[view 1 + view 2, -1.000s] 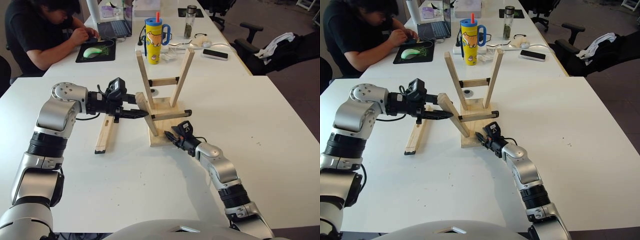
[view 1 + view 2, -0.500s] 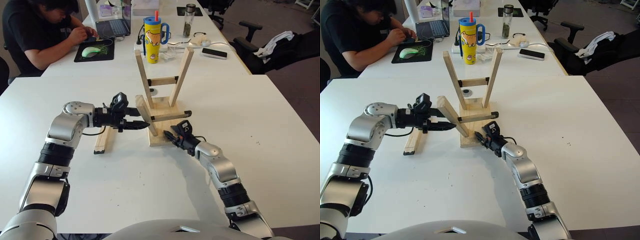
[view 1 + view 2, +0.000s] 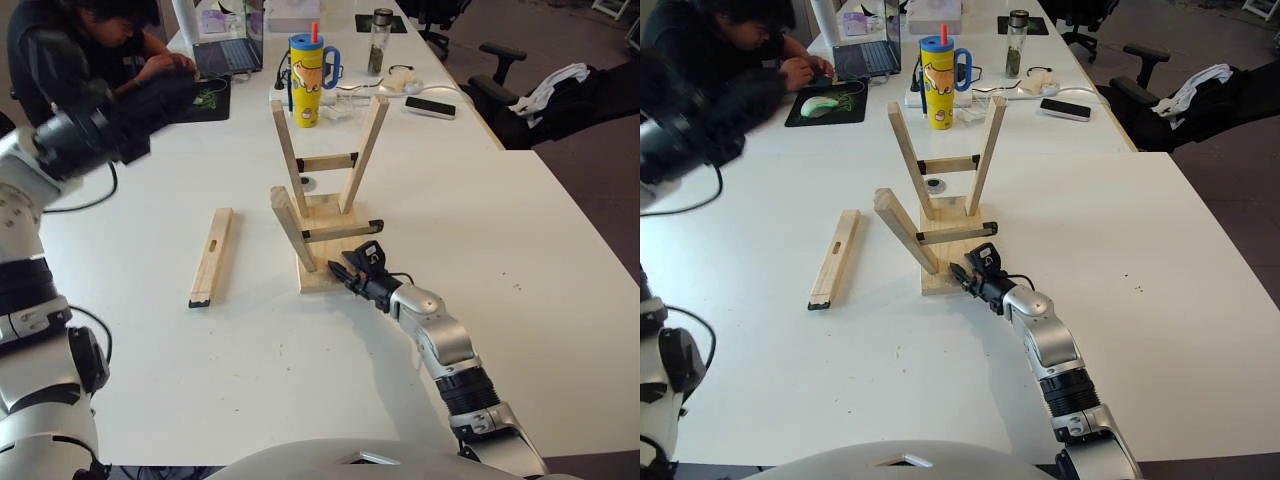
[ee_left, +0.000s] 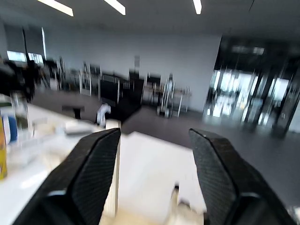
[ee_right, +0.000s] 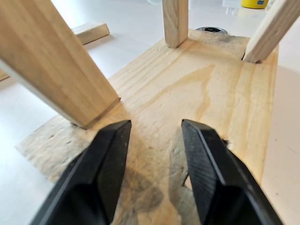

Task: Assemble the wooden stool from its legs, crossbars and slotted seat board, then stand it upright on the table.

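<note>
The slotted seat board point(image 3: 326, 211) lies flat on the white table with three legs standing up out of it. Two tall legs point(image 3: 288, 148) point(image 3: 366, 146) at its far end are joined by a crossbar point(image 3: 328, 162). A third leg point(image 3: 293, 228) leans at the near left, with a second crossbar point(image 3: 341, 231) sticking out from it, its other end free. One loose leg point(image 3: 211, 256) lies on the table to the left. My right gripper point(image 5: 154, 124) is open, low over the board's near edge point(image 3: 346, 272). My left gripper point(image 4: 154, 133) is open and empty, raised high at the far left point(image 3: 165, 95).
A yellow cup point(image 3: 307, 80), a bottle point(image 3: 380, 42) and a phone point(image 3: 431, 108) stand on the table behind the stool. A person works at a laptop point(image 3: 228, 52) at the back left. An office chair point(image 3: 500, 62) is beyond the right edge.
My left arm has let go of the leaning leg and swung up and away to the left. The leg stays in the board. The right gripper has not moved.
</note>
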